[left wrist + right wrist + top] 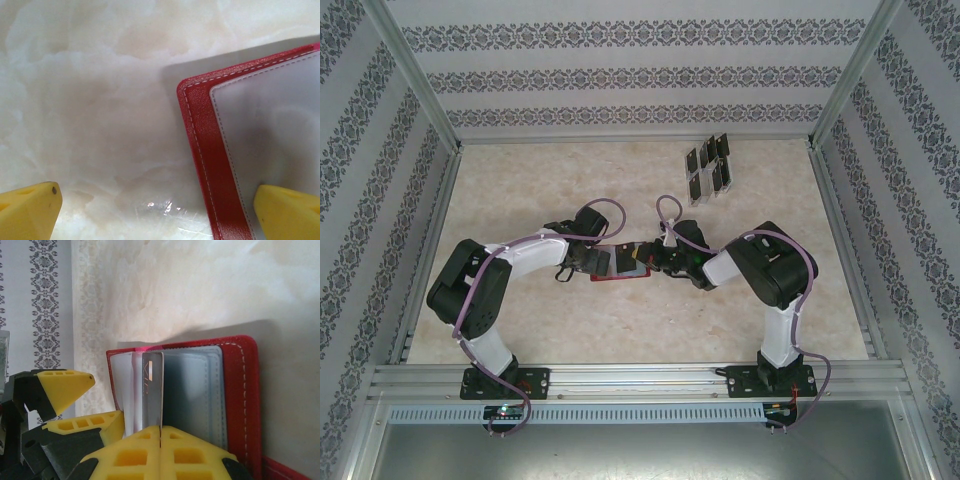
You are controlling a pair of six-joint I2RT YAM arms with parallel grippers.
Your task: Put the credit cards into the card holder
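The right gripper (pixel 160 432) had its jaws closed on a credit card (pixel 152 390) poking into the red card holder (pixel 242 385), and the left gripper (pixel 159 215) had its jaws wide open.

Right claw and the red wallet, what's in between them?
A grey card, seen in the right wrist view. The shut right claw pinches one end, and the rest lies over the open red wallet.

Matt stitched red leather card holder (pixel 202 145)
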